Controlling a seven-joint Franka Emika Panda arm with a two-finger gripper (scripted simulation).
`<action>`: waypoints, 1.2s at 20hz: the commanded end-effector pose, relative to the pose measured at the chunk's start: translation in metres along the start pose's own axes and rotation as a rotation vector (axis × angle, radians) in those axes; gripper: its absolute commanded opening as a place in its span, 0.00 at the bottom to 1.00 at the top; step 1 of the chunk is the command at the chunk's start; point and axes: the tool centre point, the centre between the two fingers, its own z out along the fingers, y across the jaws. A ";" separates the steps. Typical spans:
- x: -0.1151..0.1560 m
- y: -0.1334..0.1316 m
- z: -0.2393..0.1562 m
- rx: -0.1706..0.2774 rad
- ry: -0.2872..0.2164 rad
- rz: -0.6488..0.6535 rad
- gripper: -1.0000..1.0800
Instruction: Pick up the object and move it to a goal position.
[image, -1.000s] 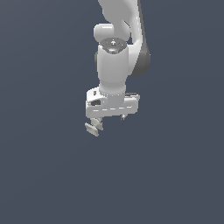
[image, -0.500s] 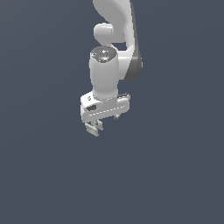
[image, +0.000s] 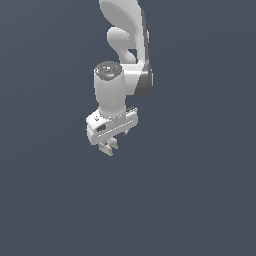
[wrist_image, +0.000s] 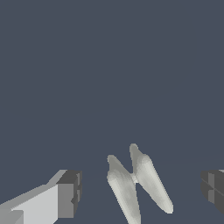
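Note:
The object (wrist_image: 136, 186), a small pale grey-white piece made of two short parallel slabs joined in the middle, lies on the dark grey surface. My gripper (wrist_image: 141, 189) is open above it. One finger (wrist_image: 66, 194) stands off to one side and the other finger (wrist_image: 213, 186) off to the opposite side, with a clear gap between each and the object. In the exterior view the gripper (image: 108, 146) points down from the white arm, and the object (image: 107, 149) shows as a small pale shape right at the fingertips, partly hidden by them.
The dark grey surface (image: 200, 200) stretches evenly in all directions, with no other objects, edges or goal marker visible. The white arm (image: 122, 45) rises toward the top of the exterior view.
The hand has come down and shifted toward the exterior view's left, so the fingers now sit just above the object. The object itself has stayed in place.

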 end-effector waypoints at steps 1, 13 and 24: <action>-0.007 0.003 0.006 0.005 -0.005 -0.056 0.96; -0.040 0.014 0.033 0.031 -0.020 -0.311 0.96; -0.057 0.019 0.047 0.046 -0.024 -0.440 0.96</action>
